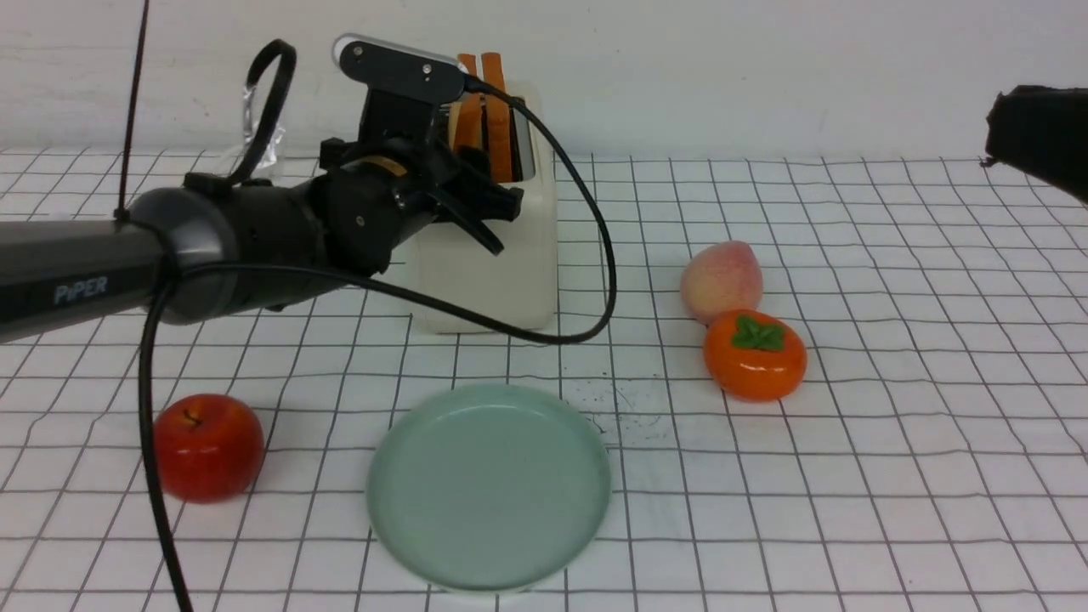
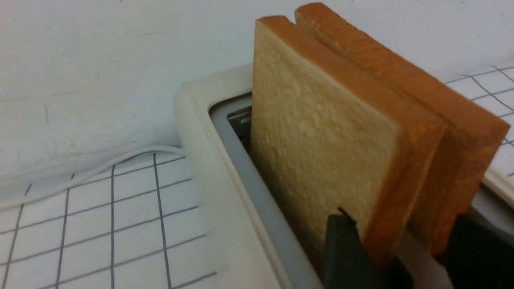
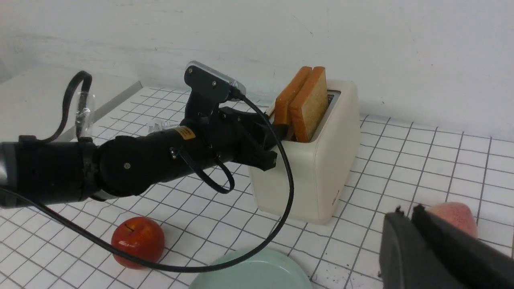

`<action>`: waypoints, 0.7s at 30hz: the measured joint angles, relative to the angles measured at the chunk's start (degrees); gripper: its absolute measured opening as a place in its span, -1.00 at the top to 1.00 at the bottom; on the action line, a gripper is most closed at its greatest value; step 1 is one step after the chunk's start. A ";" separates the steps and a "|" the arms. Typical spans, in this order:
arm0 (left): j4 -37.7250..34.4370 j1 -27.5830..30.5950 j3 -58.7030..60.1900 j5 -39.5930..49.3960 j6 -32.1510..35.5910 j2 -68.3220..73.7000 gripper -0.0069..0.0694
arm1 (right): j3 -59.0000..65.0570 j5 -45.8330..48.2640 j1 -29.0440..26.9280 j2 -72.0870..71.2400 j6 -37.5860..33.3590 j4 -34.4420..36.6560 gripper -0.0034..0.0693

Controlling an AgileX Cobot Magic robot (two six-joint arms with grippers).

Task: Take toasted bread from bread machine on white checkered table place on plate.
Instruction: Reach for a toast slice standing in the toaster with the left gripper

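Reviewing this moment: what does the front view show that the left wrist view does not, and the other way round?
Front view only: the empty plate, the red apple, the peach, the persimmon, and the left arm reaching to the bread machine.
Left wrist view only: the near slice with its golden face close up, the grey slot rim, the white cord by the wall, and one finger of the left gripper at that slice's lower corner.
Both: two slices of toasted bread standing in the bread machine on the white checkered table.
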 joint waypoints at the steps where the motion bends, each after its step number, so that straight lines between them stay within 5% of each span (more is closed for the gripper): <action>1: 0.23 0.00 -1.36 -0.74 0.00 1.28 -0.08 | 0.00 0.42 0.00 0.00 0.00 0.00 0.80; 21: 2.83 0.00 -3.17 -9.73 -2.19 4.07 0.15 | -0.02 1.66 0.00 0.00 0.00 0.00 0.76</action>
